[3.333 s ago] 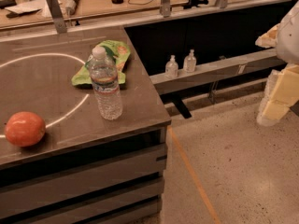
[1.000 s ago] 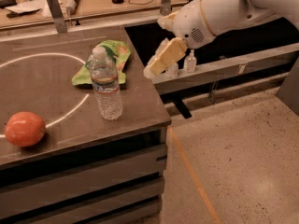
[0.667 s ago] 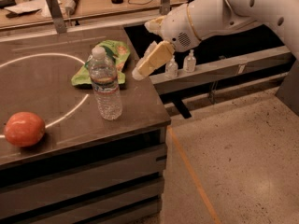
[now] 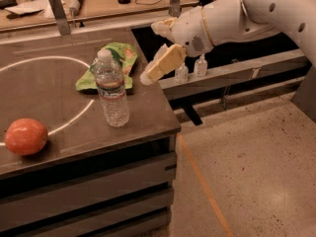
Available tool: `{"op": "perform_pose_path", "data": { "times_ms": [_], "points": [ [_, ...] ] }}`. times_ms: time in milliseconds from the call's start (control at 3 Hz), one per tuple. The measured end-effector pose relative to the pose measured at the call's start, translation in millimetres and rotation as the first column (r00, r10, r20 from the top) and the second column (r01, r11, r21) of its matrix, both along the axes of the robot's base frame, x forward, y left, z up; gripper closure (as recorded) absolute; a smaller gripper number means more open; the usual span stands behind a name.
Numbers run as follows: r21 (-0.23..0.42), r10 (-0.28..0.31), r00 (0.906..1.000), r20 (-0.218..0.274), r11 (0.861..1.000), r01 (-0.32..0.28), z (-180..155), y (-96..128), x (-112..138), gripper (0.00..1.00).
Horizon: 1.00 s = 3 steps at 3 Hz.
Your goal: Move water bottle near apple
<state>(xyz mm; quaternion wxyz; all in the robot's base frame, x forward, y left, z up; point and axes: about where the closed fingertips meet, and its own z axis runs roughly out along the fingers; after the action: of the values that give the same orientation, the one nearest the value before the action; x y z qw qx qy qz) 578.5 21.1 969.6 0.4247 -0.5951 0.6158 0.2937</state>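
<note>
The water bottle (image 4: pixel 112 90) is clear ribbed plastic with a white cap and a pale label band. It stands upright near the right front of the dark table (image 4: pixel 143 122). The apple (image 4: pixel 25 136) is round and orange-red and lies at the table's front left, well apart from the bottle. My gripper (image 4: pixel 154 69) hangs on the white arm, which reaches in from the upper right. It is above the table's right edge, to the right of the bottle's upper half and a little behind it, and touches nothing.
A flat green snack bag (image 4: pixel 117 59) lies just behind the bottle. A white circle line (image 4: pixel 74 117) is painted on the table. Two small pump bottles (image 4: pixel 191 69) stand on a ledge to the right. A cluttered bench (image 4: pixel 98 4) runs along the back.
The arm has swung in from the far right and the gripper has moved left and toward the back, closer to the bottle. Bottle and apple have not moved.
</note>
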Motion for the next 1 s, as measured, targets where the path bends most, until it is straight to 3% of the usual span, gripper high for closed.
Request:
{"op": "perform_pose_path", "data": {
  "times_ms": [333, 667, 1000],
  "points": [
    [0.123, 0.173, 0.9848, 0.01, 0.977, -0.173, 20, 27, -39, 0.0],
    [0.142, 0.271, 0.9625, 0.019, 0.952, -0.271, 28, 49, -65, 0.0],
    [0.093, 0.304, 0.9525, 0.003, 0.948, -0.303, 21, 68, -75, 0.0]
  ]
}}
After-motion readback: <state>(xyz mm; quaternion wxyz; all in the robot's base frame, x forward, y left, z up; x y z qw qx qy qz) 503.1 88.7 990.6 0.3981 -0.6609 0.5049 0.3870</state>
